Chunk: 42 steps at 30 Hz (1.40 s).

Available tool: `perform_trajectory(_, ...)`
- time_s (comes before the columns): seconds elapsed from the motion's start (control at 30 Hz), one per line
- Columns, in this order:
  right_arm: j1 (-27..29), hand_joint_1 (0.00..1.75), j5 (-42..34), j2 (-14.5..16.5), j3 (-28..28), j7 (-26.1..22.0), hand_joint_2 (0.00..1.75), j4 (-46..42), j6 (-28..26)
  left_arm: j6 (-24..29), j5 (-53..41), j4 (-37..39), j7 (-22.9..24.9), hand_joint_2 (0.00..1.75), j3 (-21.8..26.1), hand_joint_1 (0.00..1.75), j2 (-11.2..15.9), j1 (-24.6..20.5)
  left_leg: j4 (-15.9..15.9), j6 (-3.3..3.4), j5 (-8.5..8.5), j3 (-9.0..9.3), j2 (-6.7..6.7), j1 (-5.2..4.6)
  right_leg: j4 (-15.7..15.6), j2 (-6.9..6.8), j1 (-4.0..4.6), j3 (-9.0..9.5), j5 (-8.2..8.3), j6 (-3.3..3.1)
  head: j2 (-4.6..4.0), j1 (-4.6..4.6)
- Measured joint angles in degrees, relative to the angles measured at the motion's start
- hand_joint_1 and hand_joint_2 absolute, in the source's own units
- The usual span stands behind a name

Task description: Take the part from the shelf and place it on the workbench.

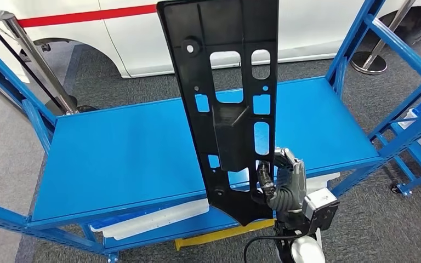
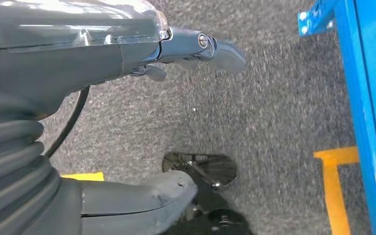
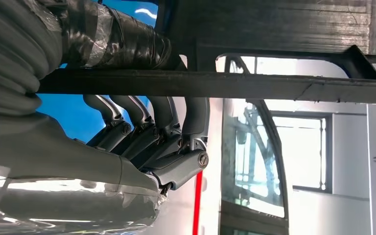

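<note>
1. Head view, left side: a blue steel shelf frame [image 1: 11, 87] runs up along the edge, and a chrome stanchion post [image 1: 33, 60] leans behind it, with a white vehicle with a red stripe [image 1: 87, 22] beyond.
2. Left wrist view: the left hand [image 2: 176, 54] hangs over grey carpet floor [image 2: 274, 122], fingers apart and holding nothing, probably parked so it stays out of the carry.
3. Centre: the flat blue counter [image 1: 115, 153] lies bare and close below the long black moulded plastic part with cut-out slots [image 1: 230, 98], which stands nearly upright above it, not resting on it.
4. The right hand [image 1: 282, 183] grips the part near its lower end, fingers [image 3: 176, 112] hooked through a slot around a rib; judging by this, the low grip suits lowering it flat.
5. Right side: more blue shelf uprights [image 1: 400, 66] stand near and could catch the tall part if it swings.
6. Below the counter, white trays [image 1: 153, 219] sit on a lower level.
</note>
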Motion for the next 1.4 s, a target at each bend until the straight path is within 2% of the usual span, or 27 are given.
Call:
perform_trajectory(0.07, 0.43, 1.71, 0.32, 0.19, 0.00, -0.67, 1.75, 0.23, 0.77, -0.13, 0.13, 0.00, 0.44, 1.75, 0.17, 0.00, 0.05, 0.10, 7.08, -0.23, -2.88, -3.28, 0.00, 0.02, 0.10, -0.08, 0.21, -0.01, 0.01, -0.26, 0.00, 0.01)
perform_trajectory(0.1, 0.56, 1.71, 0.73, 0.42, 0.01, -0.96, 1.75, 0.52, 1.02, -0.30, 0.25, 0.00, 0.64, 1.75, 0.31, 0.00, 0.14, 0.16, 8.59, -0.25, -2.97, -3.99, 0.00, 0.03, 0.17, -0.06, 0.29, -0.01, 0.02, -0.31, 0.00, 0.01)
perform_trajectory(0.13, 0.51, 1.71, 1.23, 0.76, 0.05, -1.16, 1.75, 0.98, 1.16, -0.58, 0.38, 0.00, 0.86, 1.75, 0.49, 0.00, 0.31, 0.20, 7.88, -0.20, -1.99, -3.65, 0.00, 0.02, 0.27, 0.00, 0.34, 0.00, 0.04, -0.34, 0.00, 0.01)
perform_trajectory(0.2, -0.20, 1.71, 2.12, 1.67, 0.33, -1.40, 1.75, 2.38, 1.18, -1.32, 0.61, 0.00, 1.33, 1.75, 0.98, 0.00, 0.85, 0.09, 0.74, 0.22, 1.88, -0.24, -0.03, -0.01, 0.46, 0.21, 0.37, -0.01, 0.00, -0.27, 0.00, 0.00)
perform_trajectory(0.27, -1.33, 1.71, 2.57, 2.54, 0.86, -1.62, 1.75, 4.00, 1.10, -2.02, 0.68, 0.00, 1.85, 1.75, 1.46, 0.00, 1.50, -0.14, -5.66, 0.77, 4.31, 2.72, -0.11, -0.25, 0.78, 0.36, 0.56, -0.27, -0.03, 0.08, 0.00, 0.01)
perform_trajectory(0.4, -2.66, 1.71, 2.40, 3.61, 1.67, -2.83, 1.75, 6.74, 1.13, -2.81, 0.83, 0.00, 2.41, 1.75, 2.07, 0.00, 2.43, -0.26, -7.42, 1.91, 5.40, 2.96, -0.16, -0.30, 1.06, 0.34, 0.59, -0.71, -0.09, 1.36, 0.00, 0.02)
perform_trajectory(0.47, -2.84, 1.71, 2.08, 3.73, 1.74, -3.56, 1.75, 7.63, 1.23, -2.99, 0.85, 0.00, 2.53, 1.75, 2.39, 0.00, 2.68, -0.29, -7.93, 2.64, 6.18, 2.60, 0.04, 0.00, 4.06, 0.23, 0.49, -1.83, -3.05, 1.87, 0.00, 0.04)
perform_trajectory(0.53, -2.82, 1.71, 1.77, 3.72, 1.75, -4.13, 1.75, 8.30, 1.30, -2.99, 0.74, 0.00, 2.57, 1.75, 2.71, 0.00, 2.83, -0.34, -7.90, 3.03, 6.73, 1.82, 0.17, -0.08, 10.78, 0.16, 0.28, -4.21, -7.72, 2.25, 0.00, 0.05)
perform_trajectory(0.57, -2.59, 1.71, 1.59, 3.70, 1.75, -4.42, 1.75, 8.52, 1.31, -2.95, 0.63, 0.00, 2.58, 1.75, 2.80, 0.00, 2.86, -0.34, -7.82, 3.07, 6.98, 1.37, 0.21, -0.12, 13.92, 0.16, 0.18, -5.14, -9.27, 2.42, 0.00, 0.04)
perform_trajectory(0.6, -2.15, 1.71, 1.36, 3.68, 1.74, -4.76, 1.75, 8.61, 1.34, -2.82, 0.44, 0.00, 2.60, 1.75, 2.85, 0.00, 2.86, -0.32, -7.71, 3.04, 7.23, 0.94, 0.24, -0.15, 15.46, 0.15, 0.11, -5.24, -9.72, 2.53, 0.00, 0.04)
perform_trajectory(0.63, -1.51, 1.71, 1.11, 3.65, 1.70, -5.15, 1.75, 8.50, 1.41, -2.64, 0.25, 0.00, 2.60, 1.75, 2.86, 0.00, 2.85, -0.28, -7.56, 2.97, 7.46, 0.52, 0.26, -0.16, 14.94, 0.13, 0.06, -4.30, -9.12, 2.58, 0.00, 0.04)
perform_trajectory(0.67, -0.70, 1.71, 0.85, 3.60, 1.63, -5.54, 1.75, 8.13, 1.61, -2.38, 0.02, 0.00, 2.60, 1.75, 2.86, 0.00, 2.80, -0.24, -7.39, 2.84, 7.65, 0.14, 0.26, -0.16, 12.19, 0.10, 0.02, -2.21, -7.74, 2.56, 0.00, 0.04)
perform_trajectory(0.73, 1.19, 1.71, 0.45, 3.49, 1.35, -6.24, 1.75, 6.76, 2.26, -1.76, -0.45, 0.00, 2.60, 1.75, 2.86, 0.00, 2.58, -0.14, -6.98, 2.44, 7.99, -0.38, 0.23, -0.24, 4.46, -0.06, 0.12, 2.93, -5.22, 2.28, 0.00, 0.03)
perform_trajectory(0.8, 3.36, 1.71, 0.27, 3.39, 0.85, -6.75, 1.75, 4.79, 3.21, -1.11, -0.92, 0.00, 2.58, 1.75, 2.86, 0.00, 2.28, -0.05, -6.82, 1.76, 8.44, -0.53, 0.22, -0.34, 0.35, -0.10, 0.44, 5.25, -4.23, 1.80, 0.00, 0.03)
perform_trajectory(0.87, 5.47, 1.71, 0.24, 3.29, 0.10, -7.07, 1.75, 2.97, 4.08, -0.56, -1.18, 0.01, 2.55, 1.75, 2.86, 0.00, 1.97, 0.04, -7.02, 0.98, 9.09, -0.63, 0.22, -0.36, -0.15, -0.03, 0.63, 4.85, -3.69, 1.12, 0.00, 0.03)
perform_trajectory(0.9, 6.32, 1.71, 0.17, 3.26, -0.30, -7.19, 1.75, 2.37, 4.40, -0.34, -1.22, 0.01, 2.55, 1.75, 2.87, 0.00, 1.83, 0.08, -6.81, 0.68, 8.82, -0.89, 0.20, -0.29, -0.41, -0.09, 0.54, 4.56, -3.31, 0.66, 0.00, 0.02)
perform_trajectory(0.93, 7.07, 1.71, 0.06, 3.23, -0.72, -7.32, 1.75, 1.92, 4.69, -0.18, -1.23, 0.02, 2.57, 1.75, 2.87, 0.00, 1.68, 0.10, -5.97, 0.44, 7.60, -1.38, 0.18, -0.22, -0.54, -0.14, 0.43, 4.08, -2.74, 0.11, 0.00, 0.02)
perform_trajectory(0.97, 7.71, 1.71, -0.07, 3.22, -1.12, -7.46, 1.75, 1.61, 4.98, -0.08, -1.27, 0.02, 2.61, 1.75, 2.88, 0.00, 1.55, 0.16, -4.04, 0.27, 5.39, -2.12, 0.15, -0.16, -0.69, -0.20, 0.31, 3.49, -2.11, -0.37, 0.00, 0.01)
perform_trajectory(1.03, 8.76, 1.71, -0.27, 3.21, -1.92, -7.72, 1.75, 1.24, 5.46, 0.01, -1.35, 0.02, 2.68, 1.75, 2.89, 0.00, 1.29, 0.19, 2.61, 0.04, -0.35, -4.02, 0.15, -0.07, -0.58, -0.24, 0.39, 2.03, -1.01, -0.86, 0.00, 0.01)
perform_trajectory(1.07, 9.21, 1.71, -0.30, 3.20, -2.26, -7.76, 1.75, 1.16, 5.61, 0.02, -1.38, 0.02, 2.69, 1.75, 2.89, 0.00, 1.23, 0.23, 6.06, -0.08, -2.15, -4.65, 0.15, -0.06, -0.43, -0.24, 0.47, 1.22, -0.50, -0.86, 0.00, 0.01)
perform_trajectory(1.1, 9.59, 1.71, -0.31, 3.20, -2.57, -7.78, 1.75, 1.11, 5.69, 0.02, -1.38, 0.02, 2.69, 1.75, 2.89, 0.00, 1.21, 0.23, 8.28, -0.13, -2.67, -4.60, 0.15, -0.06, -0.22, -0.25, 0.55, 0.38, -0.03, -0.81, 0.00, 0.01)
perform_trajectory(1.13, 9.89, 1.71, -0.31, 3.20, -2.87, -7.79, 1.75, 1.09, 5.74, 0.03, -1.39, 0.02, 2.69, 1.75, 2.89, 0.00, 1.20, 0.21, 8.64, -0.13, -2.01, -3.61, 0.15, -0.06, 0.07, -0.25, 0.59, -0.45, 0.39, -0.72, 0.00, 0.01)
perform_trajectory(1.17, 10.13, 1.71, -0.31, 3.20, -3.09, -7.79, 1.75, 1.08, 5.76, 0.03, -1.39, 0.02, 2.69, 1.75, 2.89, 0.00, 1.19, 0.20, 6.76, -0.04, -0.56, -1.52, 0.15, -0.06, 0.39, -0.24, 0.61, -1.22, 0.75, -0.59, 0.00, 0.01)
perform_trajectory(1.2, 10.31, 1.71, -0.31, 3.20, -3.27, -7.80, 1.75, 1.01, 5.76, 0.03, -1.40, 0.02, 2.69, 1.75, 2.89, 0.00, 1.19, 0.17, 3.20, 0.13, 0.80, 1.39, 0.12, -0.07, 0.75, -0.21, 0.61, -1.86, 1.04, -0.42, 0.00, 0.00)
perform_trajectory(1.27, 10.54, 1.71, -0.31, 3.20, -3.49, -7.82, 1.75, 0.75, 5.79, 0.03, -1.40, 0.02, 2.69, 1.75, 2.89, 0.00, 1.16, 0.03, -4.64, 0.56, 1.36, 6.88, -0.06, -0.28, 1.35, -0.15, 0.70, -2.77, 1.62, 0.13, 0.00, 0.01)
perform_trajectory(1.33, 10.65, 1.71, -0.31, 3.20, -3.65, -7.86, 1.75, 0.48, 5.86, 0.05, -1.40, 0.02, 2.68, 1.75, 2.89, 0.00, 1.12, -0.06, -7.98, 1.03, 0.78, 8.61, -0.24, -0.63, 1.44, -0.15, 0.69, -3.04, 2.33, 0.89, -0.01, 0.02)
perform_trajectory(1.4, 10.83, 1.71, -0.30, 3.19, -3.93, -7.95, 1.75, 0.30, 6.12, 0.09, -1.43, 0.03, 2.68, 1.75, 2.90, 0.00, 0.99, -0.08, -8.40, 1.75, 1.65, 8.01, -0.07, -0.55, 1.42, -0.07, 0.64, -3.15, 2.71, 1.66, -0.01, 0.02)
